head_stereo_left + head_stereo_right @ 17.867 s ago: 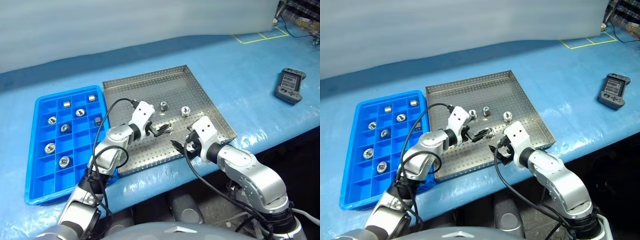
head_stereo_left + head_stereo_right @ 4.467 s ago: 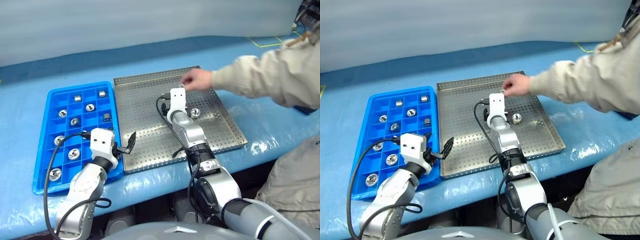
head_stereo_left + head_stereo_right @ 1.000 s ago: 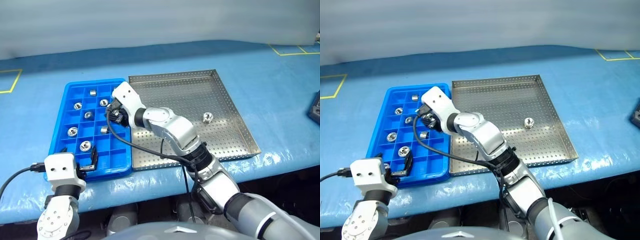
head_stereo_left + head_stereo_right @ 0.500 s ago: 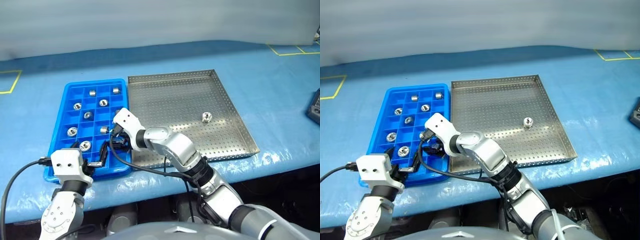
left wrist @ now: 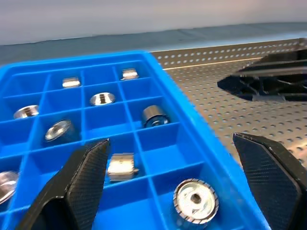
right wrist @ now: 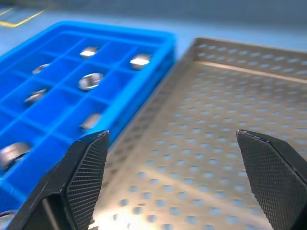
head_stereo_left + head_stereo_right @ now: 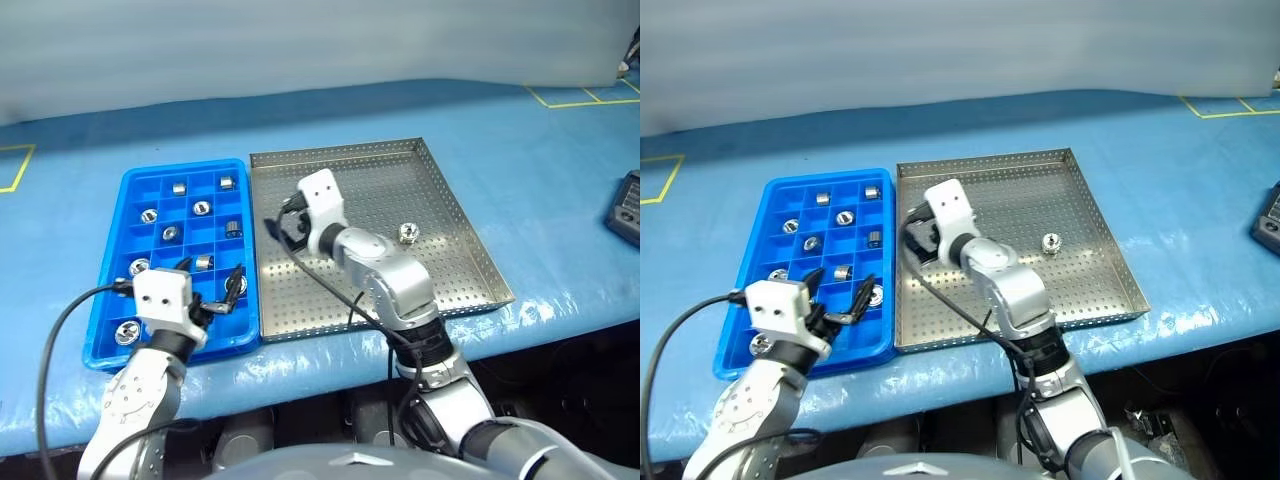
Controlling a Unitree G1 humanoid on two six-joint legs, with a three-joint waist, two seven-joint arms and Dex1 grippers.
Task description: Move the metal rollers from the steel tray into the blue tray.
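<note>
The large square perforated steel tray [image 7: 440, 255] lies on the blue-covered table [image 7: 540, 150], its left rim just beside the bright blue plastic tray [image 7: 112, 262] with its grid of small square compartments. One small shiny metal roller [image 7: 407, 233] sits alone on the steel tray's floor, toward its right side. The other metal rollers rest in the blue tray's compartments, among them one in the back row [image 7: 179, 187], one lying on its side at the tray's right column [image 7: 233, 228] and one at the front left corner [image 7: 127, 332].

The right gripper [image 7: 283, 232] reaches forward and to the left over the left part of the steel tray, near the rim shared with the blue tray; its two black fingers [image 6: 79, 179] stand wide apart with nothing between them. The forearm stretches out from the table's near edge, wrist bent.

The left gripper [image 7: 208, 291] hovers level over the near end of the blue tray, pointing forward, its black fingers [image 5: 76, 184] also spread wide and empty. A dark handheld device [image 7: 625, 205] lies at the table's right edge
</note>
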